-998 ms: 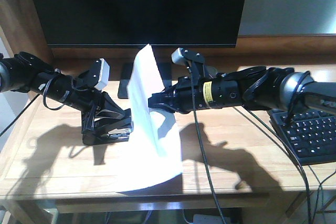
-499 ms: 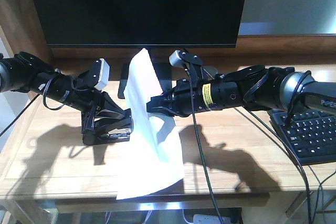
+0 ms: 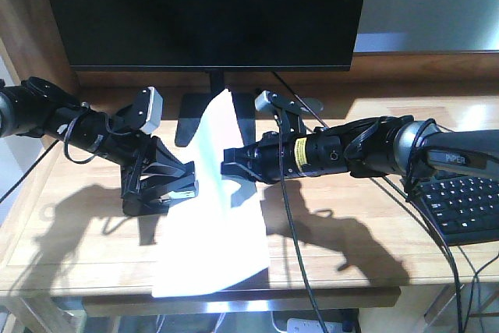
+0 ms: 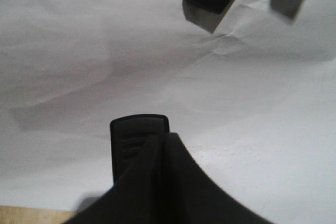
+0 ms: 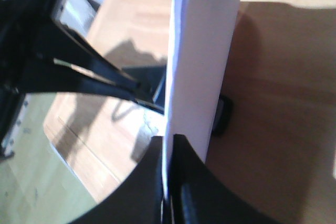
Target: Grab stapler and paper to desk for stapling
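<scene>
Light-wood table (image 3: 93, 263) with a black monitor (image 3: 207, 9) at the back and a black keyboard (image 3: 468, 208) at the far right edge. Big white paper (image 3: 222, 216) stands curled near the table's middle, top corner raised, lower edge overhanging the front rim. Right hand (image 3: 228, 163) reaches in from the right, closed on the paper's edge; right wrist view shows the sheet pinched between both fingers (image 5: 181, 182). Left hand (image 3: 185, 185) is low on the table just left of the paper, clamped around the black stapler (image 3: 168, 193), which sits on the tabletop with its nose toward the sheet. Left wrist view: paper fills the frame, creased, one finger (image 4: 139, 140) in front of it.
</scene>
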